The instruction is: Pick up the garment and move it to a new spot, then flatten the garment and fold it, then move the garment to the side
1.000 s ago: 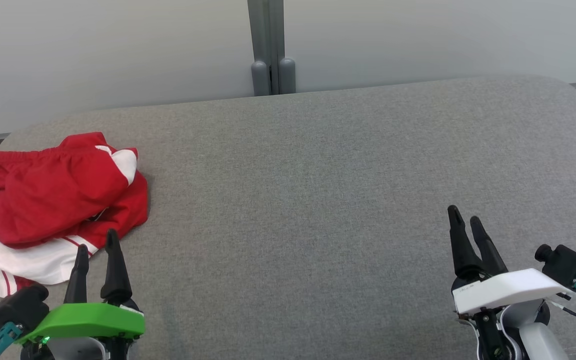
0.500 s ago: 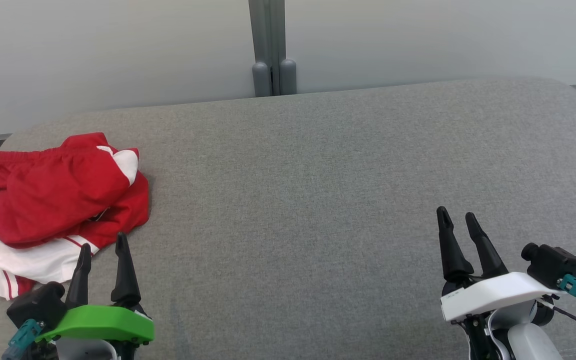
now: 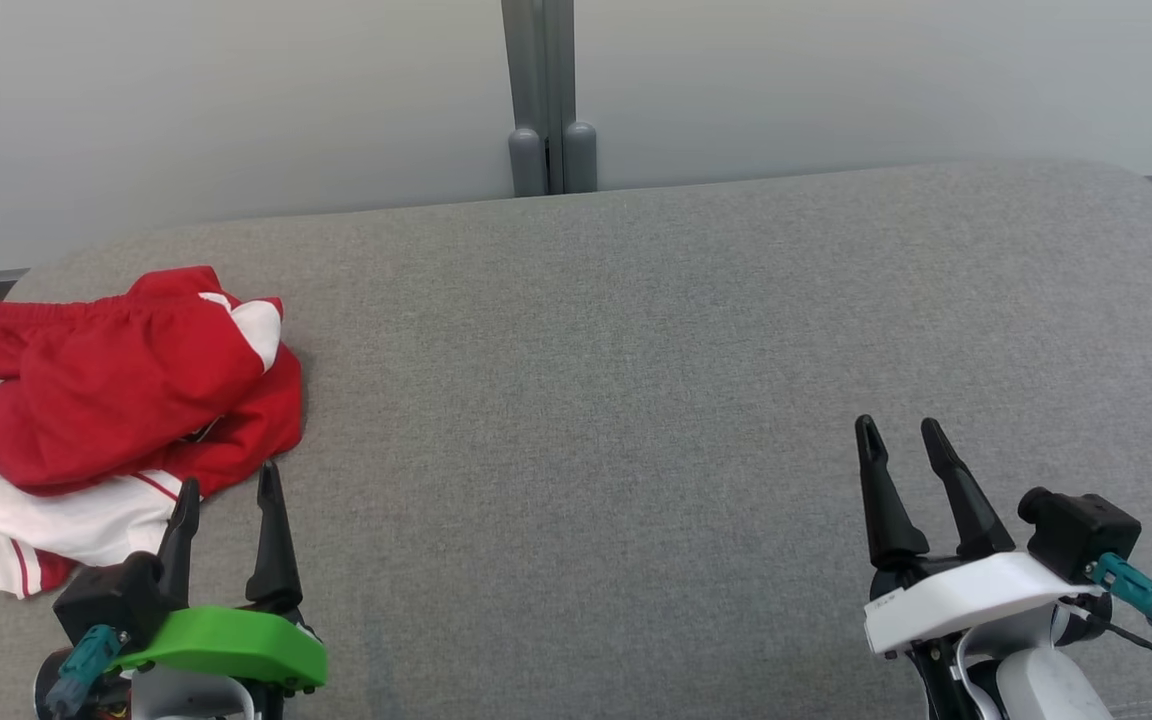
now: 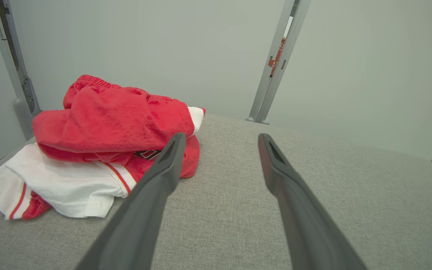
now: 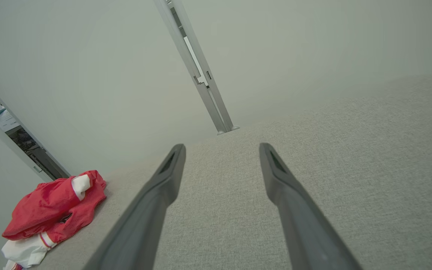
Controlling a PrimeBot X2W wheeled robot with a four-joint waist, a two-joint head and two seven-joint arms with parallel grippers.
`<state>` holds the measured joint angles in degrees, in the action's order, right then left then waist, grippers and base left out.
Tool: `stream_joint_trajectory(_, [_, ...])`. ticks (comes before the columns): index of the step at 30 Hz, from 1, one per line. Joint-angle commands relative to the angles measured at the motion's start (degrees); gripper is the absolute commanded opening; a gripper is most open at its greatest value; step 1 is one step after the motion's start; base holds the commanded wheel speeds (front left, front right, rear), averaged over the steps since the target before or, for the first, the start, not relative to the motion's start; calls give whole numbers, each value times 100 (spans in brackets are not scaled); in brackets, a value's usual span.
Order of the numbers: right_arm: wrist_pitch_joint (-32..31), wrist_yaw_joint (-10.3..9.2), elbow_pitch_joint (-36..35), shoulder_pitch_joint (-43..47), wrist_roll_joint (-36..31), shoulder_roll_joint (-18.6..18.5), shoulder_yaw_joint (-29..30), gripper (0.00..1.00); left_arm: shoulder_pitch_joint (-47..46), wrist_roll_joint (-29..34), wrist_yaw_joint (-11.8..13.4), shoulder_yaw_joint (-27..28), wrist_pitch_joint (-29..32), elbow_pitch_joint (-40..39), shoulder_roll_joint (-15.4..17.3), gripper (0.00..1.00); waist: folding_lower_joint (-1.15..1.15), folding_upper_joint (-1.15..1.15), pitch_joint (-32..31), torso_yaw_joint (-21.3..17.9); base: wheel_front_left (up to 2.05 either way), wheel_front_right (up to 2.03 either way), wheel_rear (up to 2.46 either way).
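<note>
Crumpled red-and-white fabric garment lies heaped at 9 o'clock on the grey upholstered cushion, close to its left edge. Task looks unstarted: pick-up, flattening, folding and set-aside all remain. Left gripper at 7 o'clock, fingers apart, empty, just beside the heap. Broad bare room from centre to 3 o'clock. Right gripper at 4 o'clock, fingers apart, empty.

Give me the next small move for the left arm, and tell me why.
Probably ease the left gripper forward and slightly to its left, so its open fingers straddle the near edge of the garment. The garment lies crumpled at the left end of the grey cushion, mostly left of the fingers' line, and nothing is held. The right gripper, also open, is far off.
</note>
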<state>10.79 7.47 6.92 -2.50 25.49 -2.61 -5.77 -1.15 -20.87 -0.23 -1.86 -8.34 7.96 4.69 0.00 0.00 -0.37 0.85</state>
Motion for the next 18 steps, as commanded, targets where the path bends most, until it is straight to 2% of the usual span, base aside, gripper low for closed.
stream_joint_trajectory(1, [62, 3, -53, 34, -157, -32, -23, 100, 48, 128, 23, -8, 50, -52, 61, 100, 0, 0, -7, 1, 0, 0, 0])
stream_joint_trajectory(18, [269, 3, 229, 41, -1009, -35, -106, 100, 225, 723, 141, -114, 468, -340, 123, 100, 0, 0, -56, 32, 0, 0, 0])
